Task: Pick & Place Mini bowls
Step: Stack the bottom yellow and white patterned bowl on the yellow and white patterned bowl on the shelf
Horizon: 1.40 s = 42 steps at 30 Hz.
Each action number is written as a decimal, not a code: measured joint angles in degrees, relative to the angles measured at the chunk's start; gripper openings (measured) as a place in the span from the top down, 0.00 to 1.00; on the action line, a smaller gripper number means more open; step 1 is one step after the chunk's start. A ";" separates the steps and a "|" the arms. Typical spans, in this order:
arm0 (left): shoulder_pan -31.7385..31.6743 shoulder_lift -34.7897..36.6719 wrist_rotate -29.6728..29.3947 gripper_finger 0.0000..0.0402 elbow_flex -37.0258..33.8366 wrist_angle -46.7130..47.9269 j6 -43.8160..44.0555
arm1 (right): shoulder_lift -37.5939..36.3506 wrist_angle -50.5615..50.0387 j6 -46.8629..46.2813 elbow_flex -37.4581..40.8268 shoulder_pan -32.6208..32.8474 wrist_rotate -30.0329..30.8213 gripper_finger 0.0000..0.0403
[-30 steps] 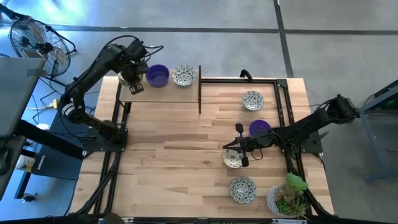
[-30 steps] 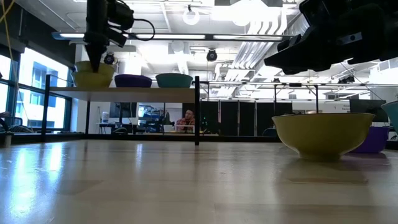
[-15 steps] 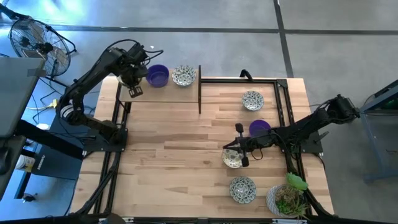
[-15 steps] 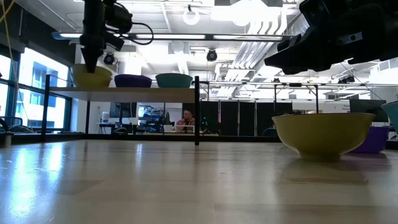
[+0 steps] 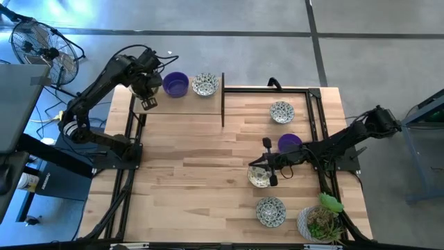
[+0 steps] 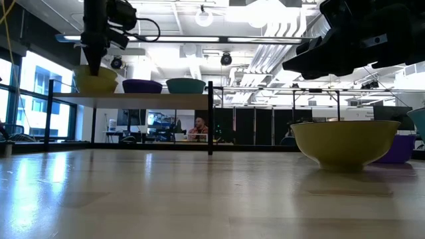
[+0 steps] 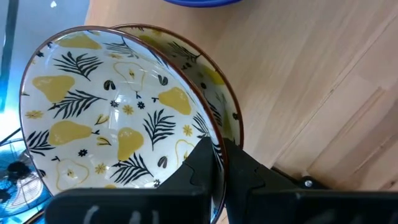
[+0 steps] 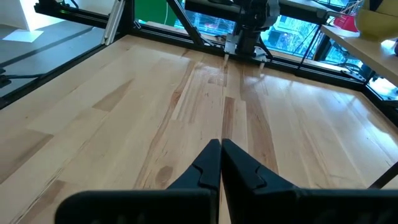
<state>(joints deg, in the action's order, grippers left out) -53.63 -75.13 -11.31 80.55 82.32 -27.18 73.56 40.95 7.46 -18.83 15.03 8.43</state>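
Note:
My left gripper (image 5: 146,93) hangs over the left end of the raised wooden shelf (image 5: 187,105) at the table's far left and is shut on a pear-patterned mini bowl (image 7: 112,118), which looks yellow from the side (image 6: 95,81). A purple bowl (image 5: 175,85) and a patterned bowl (image 5: 205,85) stand on the shelf beside it. My right gripper (image 5: 267,161) is shut and low over the table's right half, with nothing between its fingers (image 8: 221,163). A patterned bowl (image 5: 259,176) lies right beside it. My left gripper pinches the bowl's rim (image 7: 219,138), one finger inside the bowl (image 7: 205,163) and one outside (image 7: 245,169). The fingers come from above, pointing steeply down. The bowl sits tilted at shelf height; whether its base touches the shelf I cannot tell. A second, similar rim (image 7: 233,106) shows close behind it.
On the table's right half lie a patterned bowl (image 5: 282,111), a purple bowl (image 5: 289,143) and another patterned bowl (image 5: 270,211). A white pot with a plant (image 5: 320,222) stands at the near right corner. A black post (image 5: 223,97) marks the shelf's right end.
My left gripper has drawn a little toward the table's left edge along the shelf, still shut on the bowl, which has moved with it.

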 joint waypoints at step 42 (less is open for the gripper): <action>0.02 1.44 0.20 0.67 1.50 0.57 -3.04 | 0.00 0.05 0.03 0.00 0.00 0.00 1.00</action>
<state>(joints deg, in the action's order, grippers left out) -53.60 -73.70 -11.11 82.06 82.89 -30.22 73.56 41.00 7.50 -18.83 15.03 8.43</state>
